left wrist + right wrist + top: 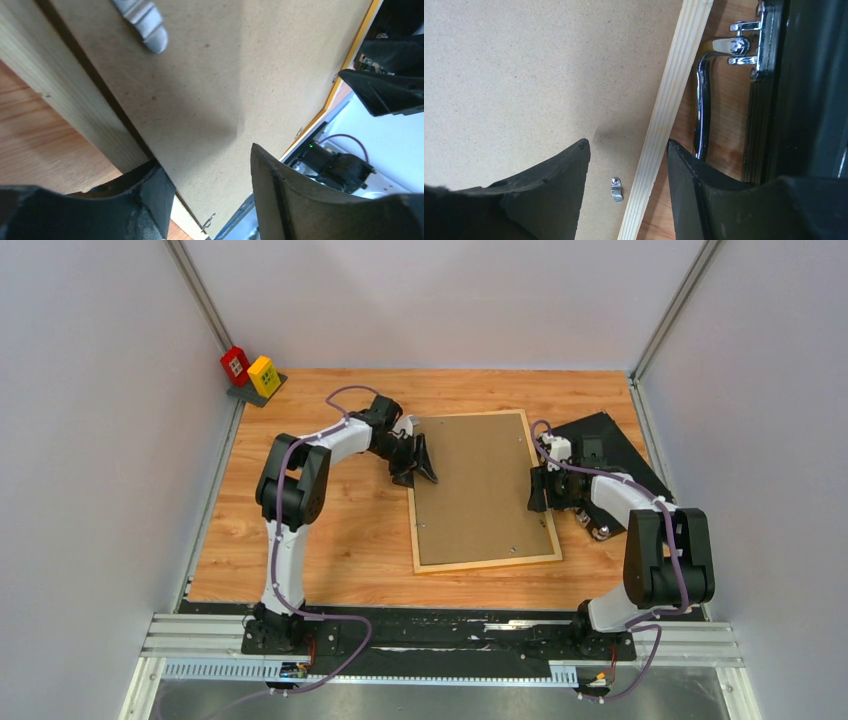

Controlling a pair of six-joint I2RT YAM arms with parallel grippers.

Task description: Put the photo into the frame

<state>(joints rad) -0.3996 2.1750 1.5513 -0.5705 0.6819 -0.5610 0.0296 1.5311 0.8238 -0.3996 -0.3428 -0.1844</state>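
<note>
The frame (pixel 490 564) lies face down mid-table, its light wood rail around a brown hardboard backing panel (pixel 478 485). The photo is hidden. My left gripper (pixel 415 468) is at the frame's left edge. In the left wrist view it (pixel 205 157) is open, one fingertip by the rail (pixel 65 100) and the other over the panel (pixel 225 75). At the frame's right edge, my right gripper (pixel 537 490) also stands open. In its wrist view the right gripper (pixel 627 142) straddles the rail (pixel 674 90) and holds nothing.
A black case (pixel 610 445) with a chrome handle (pixel 701 100) lies just right of the frame, under the right arm. A small metal clip (pixel 616 189) sits on the panel near the rail. Red (pixel 236 364) and yellow (pixel 264 376) blocks stand at the back left corner.
</note>
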